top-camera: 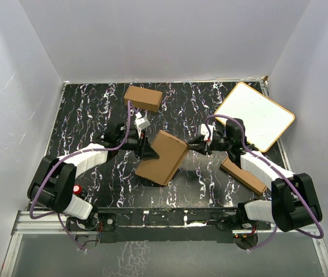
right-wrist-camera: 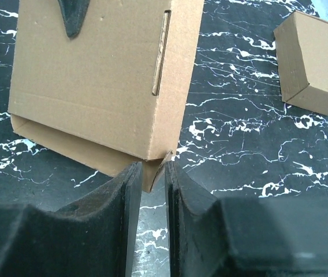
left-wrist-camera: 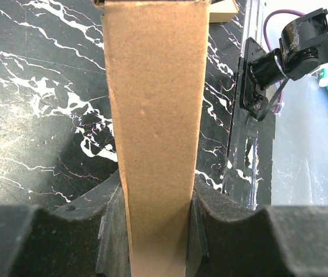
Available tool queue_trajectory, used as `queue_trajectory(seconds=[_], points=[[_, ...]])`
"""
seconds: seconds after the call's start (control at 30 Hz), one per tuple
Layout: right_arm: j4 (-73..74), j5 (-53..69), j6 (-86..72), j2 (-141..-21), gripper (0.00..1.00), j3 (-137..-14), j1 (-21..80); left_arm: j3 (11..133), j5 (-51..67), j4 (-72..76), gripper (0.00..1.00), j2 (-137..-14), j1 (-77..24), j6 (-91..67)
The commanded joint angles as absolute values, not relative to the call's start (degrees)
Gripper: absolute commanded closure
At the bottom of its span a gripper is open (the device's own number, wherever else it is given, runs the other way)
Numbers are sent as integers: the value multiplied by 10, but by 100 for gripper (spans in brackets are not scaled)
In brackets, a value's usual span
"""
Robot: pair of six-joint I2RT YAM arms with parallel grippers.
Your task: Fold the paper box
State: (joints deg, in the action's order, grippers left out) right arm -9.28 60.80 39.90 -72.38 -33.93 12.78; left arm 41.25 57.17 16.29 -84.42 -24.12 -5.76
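Paper box: the plain brown, flat, corrugated-cardboard paper box (top-camera: 163,157) is tipped up on one edge above the black white-veined marble surface (top-camera: 89,115), between the two grippers.
Box to left jaws: one narrow side wall of the paper box (left-wrist-camera: 155,115) runs straight up between them, seen edge-on from the left wrist.
Left jaws: the left gripper (left-wrist-camera: 155,199) is part-way closed, and both black pads press on the box wall, gripping it.
Box to right jaws: a small tab at the lower corner of the paper box (right-wrist-camera: 100,81) hangs down into their gap.
Right jaws: the right gripper (right-wrist-camera: 152,173) is narrowed to a slim slot around the tab; I cannot tell whether the pads press on it.
Box face: a long slot (right-wrist-camera: 161,52) is cut near its right edge.
Small chunky brown carton (top-camera: 143,97): beyond the paper box, well apart.
White board with a wooden rim (top-camera: 255,115): to the right of the paper box and further back.
Flat brown carton (top-camera: 242,175): right of the paper box, partly hidden under the right arm.
Hard to make out: the box's top end is cut off in both wrist views.
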Motion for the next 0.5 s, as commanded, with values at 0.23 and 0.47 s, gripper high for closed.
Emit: queue_trajectory(seconds=[0.23,0.47], points=[[-141,587,395,-728,79,-343,138,404,572,174,100,-816,-243,-30],[-138,572,402,-724,87,-337,145,395,569,185,100,-808,-243,-34]])
